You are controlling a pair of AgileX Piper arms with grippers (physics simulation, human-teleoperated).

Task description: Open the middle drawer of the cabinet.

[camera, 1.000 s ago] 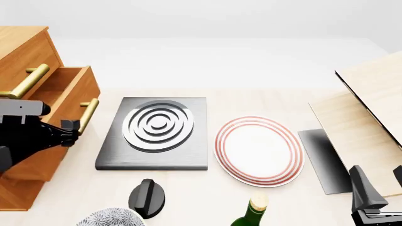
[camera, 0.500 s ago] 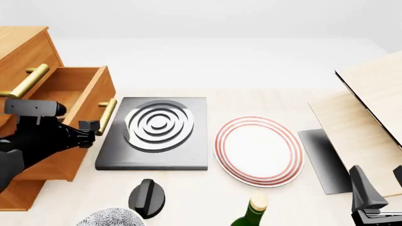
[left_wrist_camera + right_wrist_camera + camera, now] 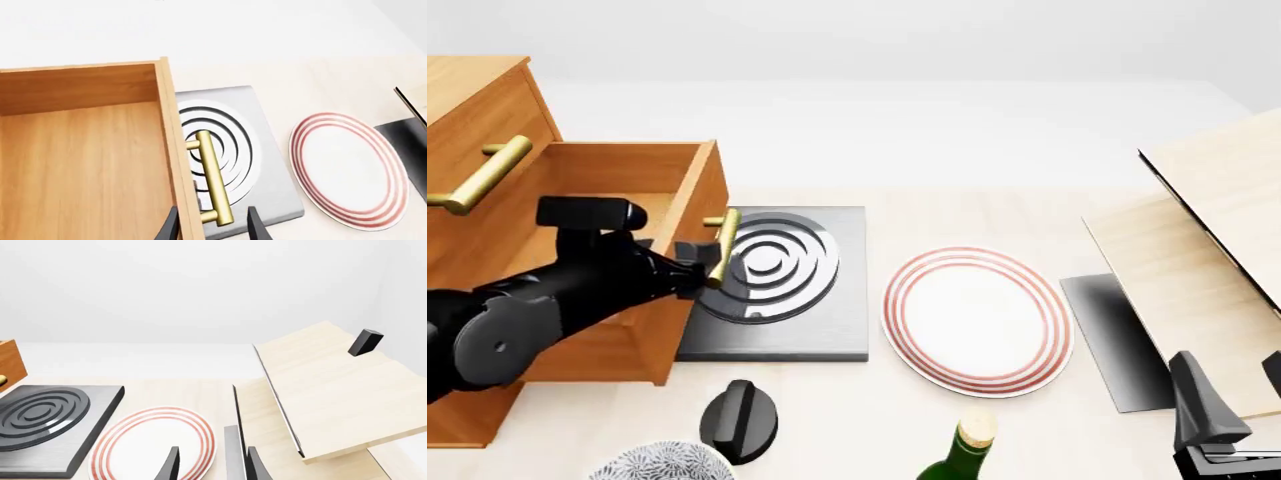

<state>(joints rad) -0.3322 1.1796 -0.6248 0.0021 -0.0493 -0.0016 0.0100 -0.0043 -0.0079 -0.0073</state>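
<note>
Pale wood bench [image 3: 868, 400], plain white backdrop. Cabinet [image 3: 481, 100] sits at my far left in the front view, top brass handle [image 3: 478, 175] visible on its face.

Middle drawer [image 3: 627, 210] is pulled well out of the cabinet, its front panel now over the left edge of the grey induction hob [image 3: 781, 290]. Drawer interior looks bare wood in my left wrist view.

My left fingers [image 3: 212, 227] are clamped on the drawer's brass bar handle [image 3: 213, 177], near its lower end: one finger against the drawer front side, the other outside the bar. In the front view the left gripper [image 3: 701, 262] is right at the handle [image 3: 722, 245], arm lying across the drawer's side.

My right fingers [image 3: 212, 465] are apart, holding nothing, parked low at the right edge of the bench, near the pale boards [image 3: 1214, 230].

Red-ringed white plate [image 3: 977, 320] lies just right of the hob. Black knob [image 3: 738, 418], green bottle with cork [image 3: 961, 455] and a patterned bowl rim [image 3: 665, 462] are along the near edge.
</note>
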